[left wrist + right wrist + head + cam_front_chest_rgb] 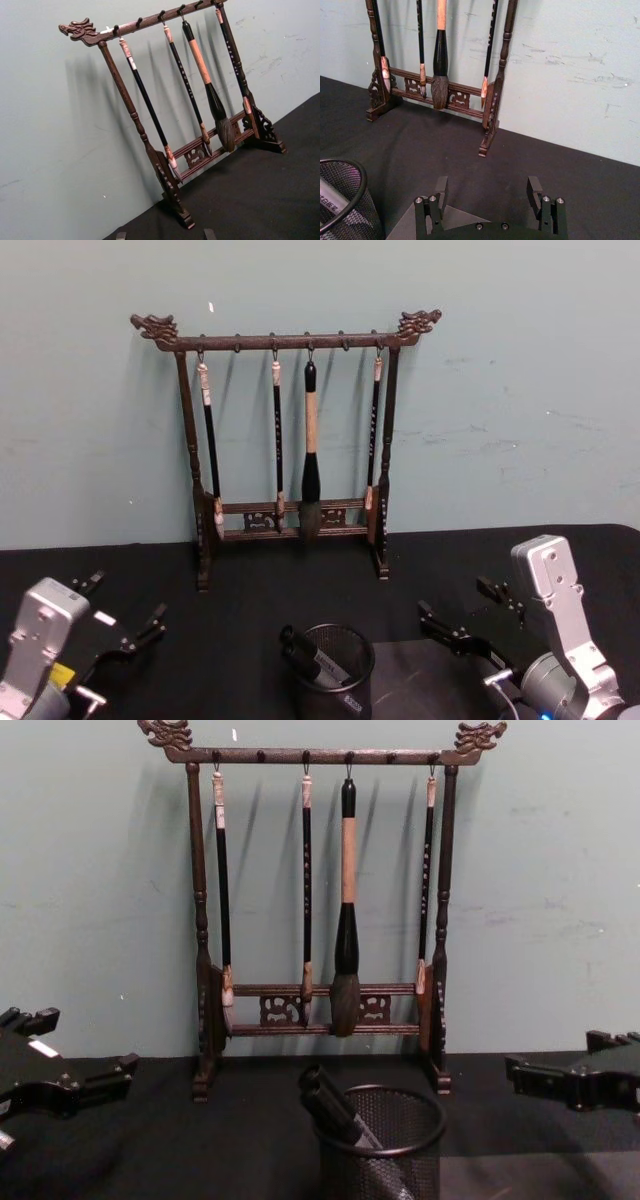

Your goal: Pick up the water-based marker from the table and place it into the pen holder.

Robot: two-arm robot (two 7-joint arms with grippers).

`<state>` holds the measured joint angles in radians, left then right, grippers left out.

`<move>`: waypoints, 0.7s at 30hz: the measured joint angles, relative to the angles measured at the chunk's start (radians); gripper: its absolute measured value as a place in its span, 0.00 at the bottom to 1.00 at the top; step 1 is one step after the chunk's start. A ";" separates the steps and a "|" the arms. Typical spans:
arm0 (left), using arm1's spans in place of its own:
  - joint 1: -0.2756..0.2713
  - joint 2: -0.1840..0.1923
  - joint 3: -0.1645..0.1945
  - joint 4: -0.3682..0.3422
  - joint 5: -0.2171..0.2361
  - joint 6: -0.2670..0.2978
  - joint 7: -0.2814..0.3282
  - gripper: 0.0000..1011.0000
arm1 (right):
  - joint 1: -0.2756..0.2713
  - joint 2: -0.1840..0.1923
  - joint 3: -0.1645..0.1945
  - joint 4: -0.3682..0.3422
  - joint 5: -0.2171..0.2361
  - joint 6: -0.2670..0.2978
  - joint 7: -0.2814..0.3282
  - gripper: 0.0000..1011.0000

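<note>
The marker point(313, 660) leans inside the pen holder point(338, 635), propped by its rim. The left gripper point(125, 618) and right gripper point(472, 615) sit wide-jawed and empty either side, so it looks done.

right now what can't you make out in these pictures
- Lower part of the dark markers inside the small round black wire-mesh pen holder: hidden by the mesh wall in the head and chest views.
- Pen holder base: cut off by the bottom edge, head and chest views.
- Left gripper: in the left wrist view, all but its fingertips is cut off by the bottom edge.
- Right gripper open, empty.
</note>
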<state>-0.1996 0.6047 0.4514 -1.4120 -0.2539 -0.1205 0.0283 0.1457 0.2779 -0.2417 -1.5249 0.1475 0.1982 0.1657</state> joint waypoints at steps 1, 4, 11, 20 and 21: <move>0.000 0.000 0.000 0.000 0.000 0.000 0.000 0.99 | 0.000 0.000 0.000 0.000 0.000 0.000 0.000 0.99; 0.000 0.000 0.000 0.000 0.000 0.000 0.000 0.99 | 0.000 0.000 0.000 0.000 0.000 0.000 0.000 0.99; 0.000 0.000 0.000 0.000 0.000 0.000 0.000 0.99 | 0.000 0.000 0.000 0.000 0.000 0.000 0.000 0.99; 0.000 0.000 0.000 0.000 0.000 0.000 0.000 0.99 | 0.000 0.000 0.000 0.000 0.000 0.000 0.000 0.99; 0.000 0.000 0.000 0.000 0.000 0.000 0.000 0.99 | 0.000 0.000 0.000 0.000 0.000 0.000 0.000 0.99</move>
<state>-0.1995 0.6047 0.4514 -1.4120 -0.2539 -0.1205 0.0283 0.1457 0.2779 -0.2417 -1.5249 0.1475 0.1981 0.1657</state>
